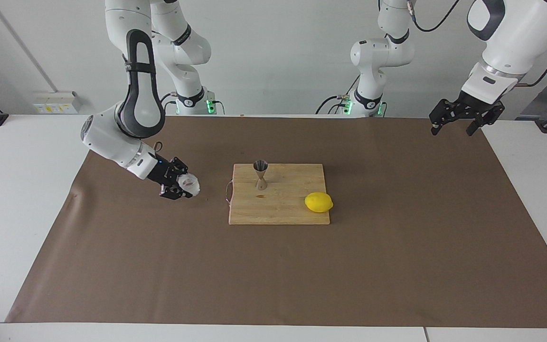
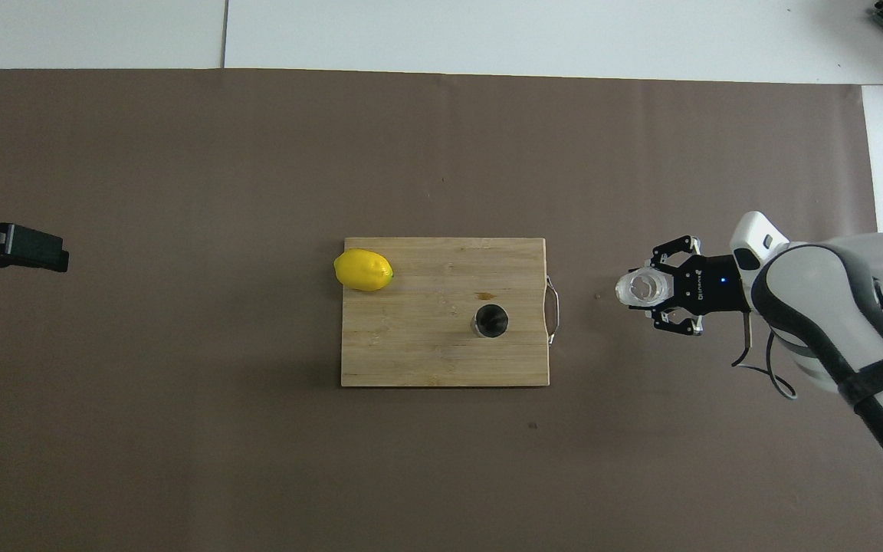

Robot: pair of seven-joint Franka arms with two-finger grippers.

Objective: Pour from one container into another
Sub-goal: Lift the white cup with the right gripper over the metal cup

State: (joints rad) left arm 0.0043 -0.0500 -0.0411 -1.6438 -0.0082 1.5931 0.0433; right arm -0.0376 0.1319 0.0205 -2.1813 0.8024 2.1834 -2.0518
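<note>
one glass cup in right gripper

We see the right pincer clamped on a clear glass cup over brown paper on the worktop, beside a wooden board carrying a steel jigger and, farther from the robots, a lemon. The left pincer waits at its end.

A robotics lab — two mounted arms, paper-covered table, bare walls.
</note>
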